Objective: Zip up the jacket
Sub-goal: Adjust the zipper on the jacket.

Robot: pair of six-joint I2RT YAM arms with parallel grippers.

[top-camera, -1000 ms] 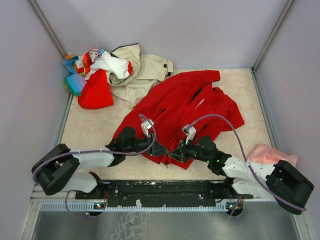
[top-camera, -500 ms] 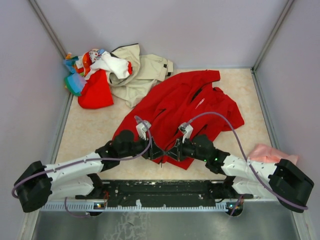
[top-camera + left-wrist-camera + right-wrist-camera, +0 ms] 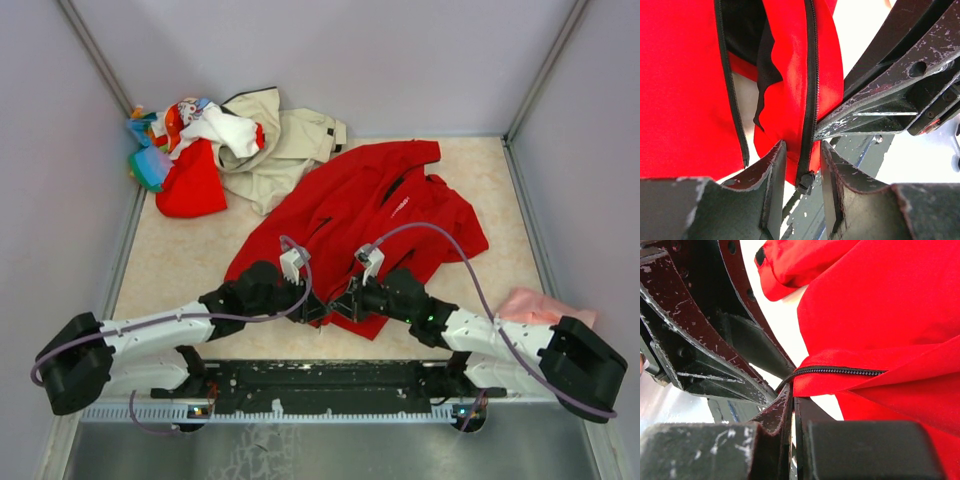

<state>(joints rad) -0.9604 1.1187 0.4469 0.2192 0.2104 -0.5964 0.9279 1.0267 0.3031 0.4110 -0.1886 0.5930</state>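
Top view: the jacket (image 3: pixel 370 205) lies spread mid-table, hem end nearest the arms, front not yet joined. Both arms meet at that hem, w/ the left gripper (image 3: pixel 316 309) and right gripper (image 3: pixel 341 305) almost tip to tip. The beige jacket (image 3: pixel 290 140) and mixed clothes (image 3: pixel 185 150) sit far-left, well apart.

Left wrist: the left gripper (image 3: pixel 802 170) is part-open. Its 2 fingers straddle the bottom of 1 zip track (image 3: pixel 811 75), w/ the slider (image 3: pixel 805 180) btwn them, not visibly pinched. The other track (image 3: pixel 733 95) hangs apart to the left, black lining showing btwn the 2.

Right wrist: the right gripper (image 3: pixel 793 402) is closed tight, pinching the jacket's edge right where the teeth (image 3: pixel 840 371) end.

Step, as I read it: lining up the zip's 2 bottom ends; nothing looks engaged yet. Next move needs the loose track's end fed into the slider w/ the hem held taut, then a pull up the front.
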